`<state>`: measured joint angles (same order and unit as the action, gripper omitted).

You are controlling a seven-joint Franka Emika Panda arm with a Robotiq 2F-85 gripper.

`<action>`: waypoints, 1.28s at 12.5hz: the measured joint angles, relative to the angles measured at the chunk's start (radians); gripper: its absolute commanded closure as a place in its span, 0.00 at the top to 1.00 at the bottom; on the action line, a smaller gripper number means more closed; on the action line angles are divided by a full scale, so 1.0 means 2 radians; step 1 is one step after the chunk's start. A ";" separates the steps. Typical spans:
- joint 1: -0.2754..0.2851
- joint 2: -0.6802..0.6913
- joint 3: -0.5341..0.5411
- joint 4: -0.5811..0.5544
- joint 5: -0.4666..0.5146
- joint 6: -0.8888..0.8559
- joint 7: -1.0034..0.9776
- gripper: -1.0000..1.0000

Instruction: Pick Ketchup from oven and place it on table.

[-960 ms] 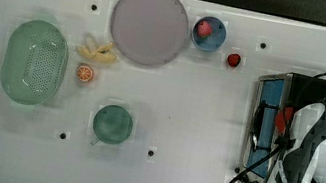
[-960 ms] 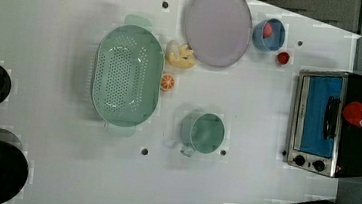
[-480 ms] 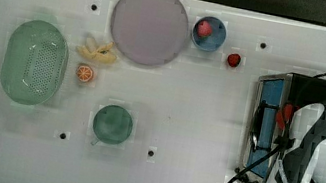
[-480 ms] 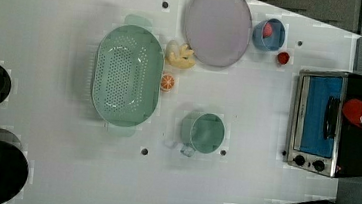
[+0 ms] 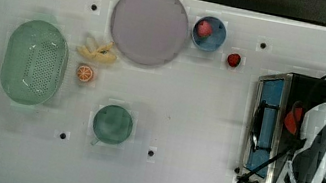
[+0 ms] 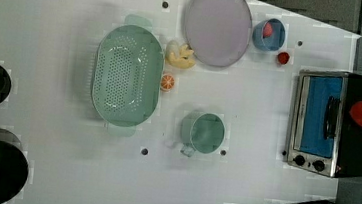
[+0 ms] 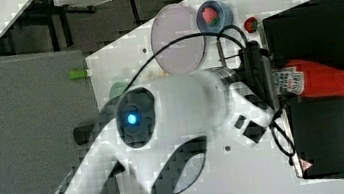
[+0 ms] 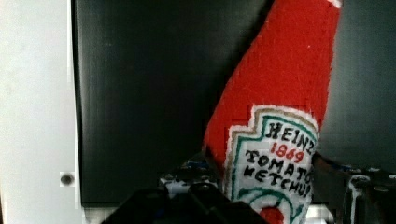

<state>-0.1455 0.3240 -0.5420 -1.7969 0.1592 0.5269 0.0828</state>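
Gripper (image 7: 275,83) clenched on ketchup bottle (image 7: 324,79), fingers on either side of its labelled lower body. Bottle sits on top of black oven (image 6: 335,124), cap end pointing away from arm. In wrist view, bottle (image 8: 275,116) stands against dark oven roof, white table (image 8: 37,93) edge alongside. Oven at top view's right end of table (image 5: 195,127). Elsewhere on table: green colander (image 5: 34,62), green mug (image 5: 112,124), grey plate (image 5: 149,25), blue bowl (image 5: 209,33), loose strawberry (image 5: 233,60).
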 measured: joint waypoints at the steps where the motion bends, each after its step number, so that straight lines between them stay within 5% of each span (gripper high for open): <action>1: -0.001 -0.006 0.004 0.019 -0.010 -0.032 0.000 0.63; 5: 0.015 -0.040 0.029 0.115 -0.046 -0.126 0.000 0.63; 10: 0.069 -0.129 0.131 0.133 -0.058 -0.224 0.000 0.63; 16: 0.126 -0.116 0.257 0.083 -0.056 -0.228 0.001 0.63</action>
<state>0.1066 0.0914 -0.0271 -1.6309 0.0468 0.0699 0.0846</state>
